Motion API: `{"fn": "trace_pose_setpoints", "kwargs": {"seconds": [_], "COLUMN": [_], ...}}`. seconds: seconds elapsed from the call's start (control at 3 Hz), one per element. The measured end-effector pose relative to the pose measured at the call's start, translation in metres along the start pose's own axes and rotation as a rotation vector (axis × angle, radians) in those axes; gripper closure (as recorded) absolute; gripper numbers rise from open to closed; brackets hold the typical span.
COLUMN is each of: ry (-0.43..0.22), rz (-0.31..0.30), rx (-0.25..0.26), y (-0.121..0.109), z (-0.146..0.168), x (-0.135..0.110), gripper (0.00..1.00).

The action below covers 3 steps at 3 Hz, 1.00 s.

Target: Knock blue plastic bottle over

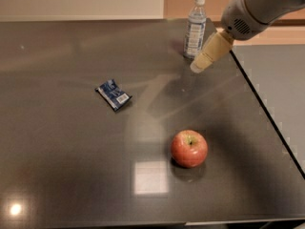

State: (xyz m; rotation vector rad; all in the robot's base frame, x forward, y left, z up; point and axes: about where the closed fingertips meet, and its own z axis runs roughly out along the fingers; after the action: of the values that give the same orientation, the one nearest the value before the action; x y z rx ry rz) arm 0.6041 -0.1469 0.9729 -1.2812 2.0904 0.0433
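We see the end effector (197, 67) hanging just right of the upright blue plastic bottle (196, 30) on the dark table (71, 151); whether it is open or closed, we cannot tell.

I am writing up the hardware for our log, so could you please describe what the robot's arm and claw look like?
The arm is a thick, rounded, light grey shell with a patch of small dark vent holes near its end. The claw is a cream, tapering piece, close beside the bottle above the dark table. No cables or lettering show.
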Motion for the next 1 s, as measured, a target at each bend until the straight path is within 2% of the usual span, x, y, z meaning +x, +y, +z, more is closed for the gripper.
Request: {"fn": "trace_pose_setpoints", "kwargs": {"seconds": [0.67,1.0], "ry": [-0.104,-0.157], "rz": [0.243,0.332], "rx": [0.060,0.063], "y": [-0.057,-0.084], "z": [0.032,0.043], "x": [-0.012,-0.014], "gripper": [0.00,0.00]}}
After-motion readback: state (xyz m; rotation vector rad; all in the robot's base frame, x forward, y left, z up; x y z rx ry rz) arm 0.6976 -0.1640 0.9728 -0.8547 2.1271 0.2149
